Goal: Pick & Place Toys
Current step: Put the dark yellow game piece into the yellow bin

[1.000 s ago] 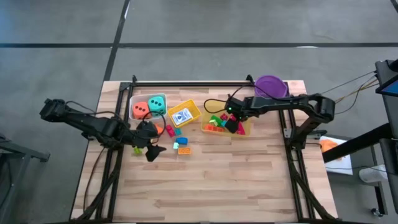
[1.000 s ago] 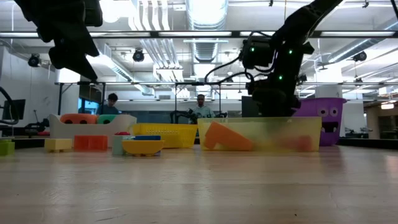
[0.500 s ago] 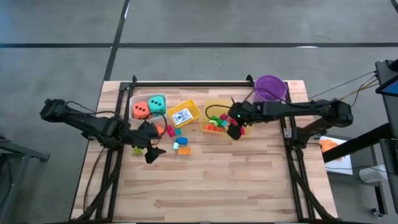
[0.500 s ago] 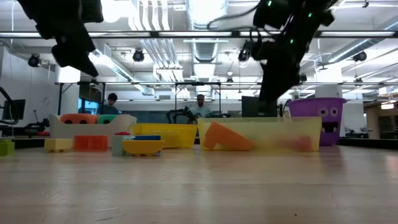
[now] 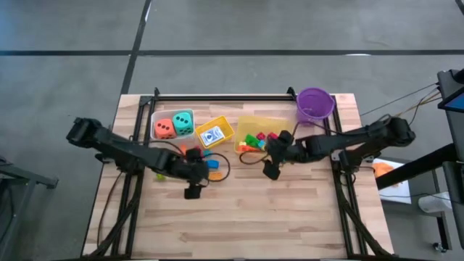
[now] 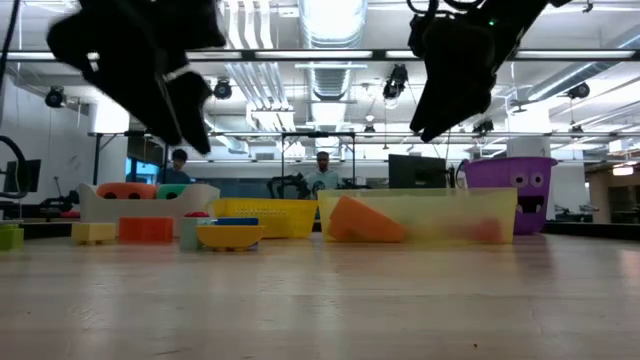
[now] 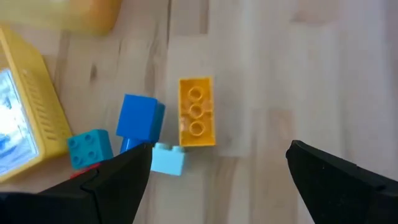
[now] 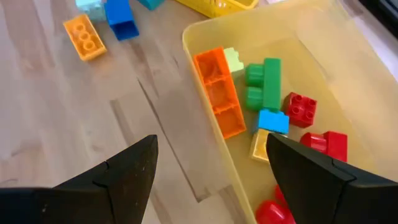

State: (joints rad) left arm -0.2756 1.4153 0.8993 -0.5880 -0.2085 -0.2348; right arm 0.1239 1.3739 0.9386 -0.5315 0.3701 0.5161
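Observation:
Several loose bricks lie flat on the wood near a yellow bin [image 7: 25,124]: an orange one [image 7: 196,112], a blue one [image 7: 140,118], a light blue one [image 7: 166,158] and a teal one [image 7: 90,148]. My left gripper [image 7: 219,152] hangs open and empty above the table, just on the near side of them [image 5: 193,190]. My right gripper [image 8: 211,142] is open and empty above the table at the near edge of a clear yellow bin [image 5: 261,138]. That bin holds orange [image 8: 217,90], green [image 8: 262,84], blue [image 8: 272,120] and red [image 8: 301,107] bricks.
A clear bin [image 5: 155,116] at the back left holds an orange die [image 5: 164,127] and a teal die [image 5: 183,122]. The yellow bin holds the blue-white card box [image 5: 212,135]. A purple bucket [image 5: 315,104] stands at the far right. Bare wood fills the table's near half.
My right gripper has risen out of the clear yellow bin and gone toward the table's near edge. My left gripper has gone toward the right and the near edge, close to the loose bricks. The bricks lie as before.

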